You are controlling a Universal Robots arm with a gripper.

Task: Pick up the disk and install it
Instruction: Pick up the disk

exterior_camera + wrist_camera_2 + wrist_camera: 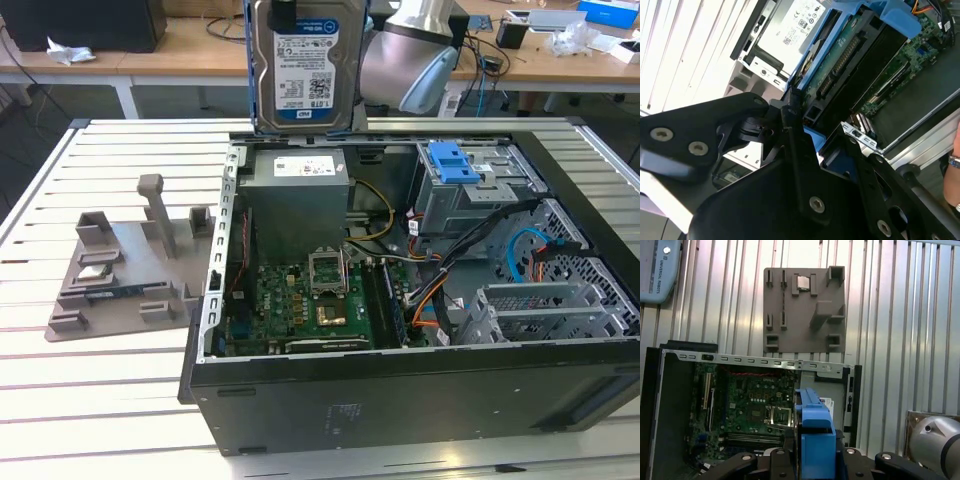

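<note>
Holder [120, 270]: grey, on the tabletop [100, 400], exterior view's left, right beside the case.
Disk [305, 65]: upright above your open computer case [400, 395].
Fingers [792, 120]: clamped across the Disk's flat faces.
Handling: likely stiff, weighty, shock-sensitive; grip it by the rails, not the circuit board.

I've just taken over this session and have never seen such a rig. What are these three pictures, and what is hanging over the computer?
One robot arm works above a slatted table. The exterior view comes from a camera off the arm. Both wrist views come from cameras riding on the arm, looking past its tool. On the table lie an open computer case and, beside it, a grey fixture plate. The tool is shut on the disk, a labelled hard drive with blue side rails, held upright above the case and not yet installed.
</note>
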